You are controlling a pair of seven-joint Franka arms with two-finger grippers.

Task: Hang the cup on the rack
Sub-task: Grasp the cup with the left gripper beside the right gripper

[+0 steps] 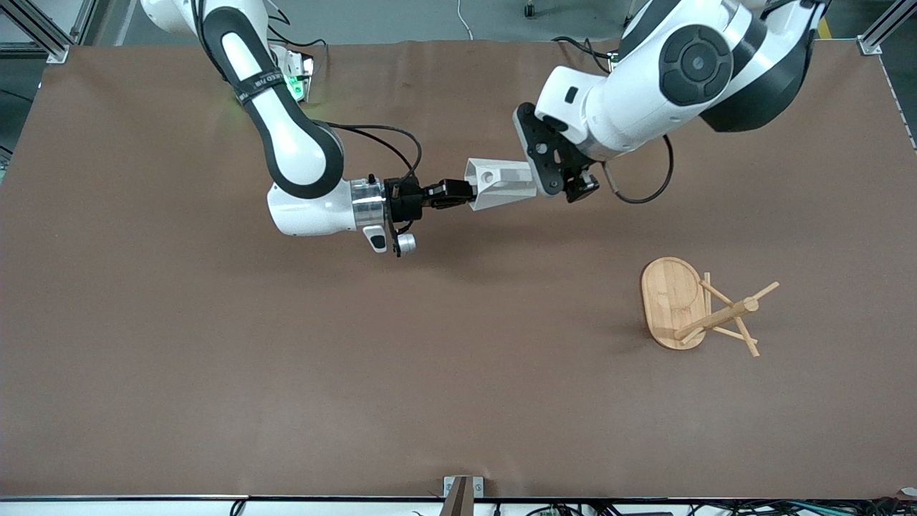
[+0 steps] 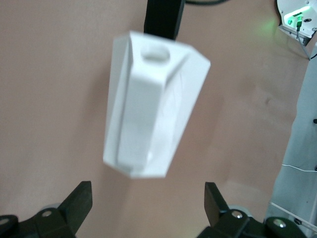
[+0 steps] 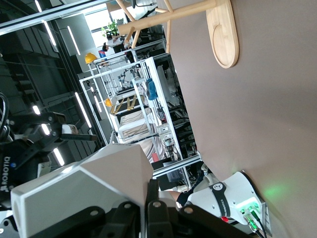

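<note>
Cup (image 1: 501, 185) hangs mid-frame, clamped at its rim by our right end effector (image 1: 458, 193); left end effector (image 1: 566, 179) gapes around its base. We let it clench before releasing, then go for the rack (image 1: 706, 314), lower right.

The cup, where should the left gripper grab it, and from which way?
Grip the cup's narrow base end, pads on the flat facets flanking the handle. Bring the left gripper straight at that end: the right gripper pinches the rim end, and the open left fingers line up either side of the base.
</note>
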